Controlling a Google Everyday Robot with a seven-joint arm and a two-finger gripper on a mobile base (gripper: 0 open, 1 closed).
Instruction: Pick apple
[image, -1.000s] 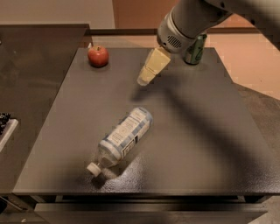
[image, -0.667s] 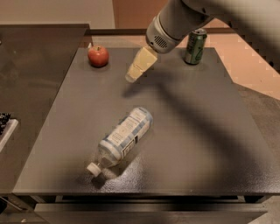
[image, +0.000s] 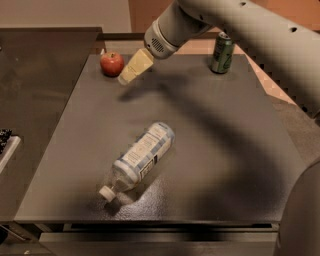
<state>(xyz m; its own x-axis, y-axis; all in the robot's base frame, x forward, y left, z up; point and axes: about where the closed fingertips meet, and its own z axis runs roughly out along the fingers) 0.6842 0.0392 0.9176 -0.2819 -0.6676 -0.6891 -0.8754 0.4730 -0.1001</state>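
Note:
The apple (image: 112, 63) is small, round and red, and sits near the far left corner of the dark table (image: 210, 130). My gripper (image: 124, 78), with pale cream fingers, hangs above the table just right of the apple and a little nearer to me, its tip pointing down-left toward the apple. It does not touch the apple and holds nothing. The grey arm reaches in from the upper right.
A green can (image: 222, 53) stands upright at the far right of the table. A clear plastic bottle with a white cap (image: 138, 158) lies on its side in the middle front. A dark counter lies to the left.
My gripper has moved left across the far side of the table, from near the green can to close beside the apple. The apple, can and bottle have not moved.

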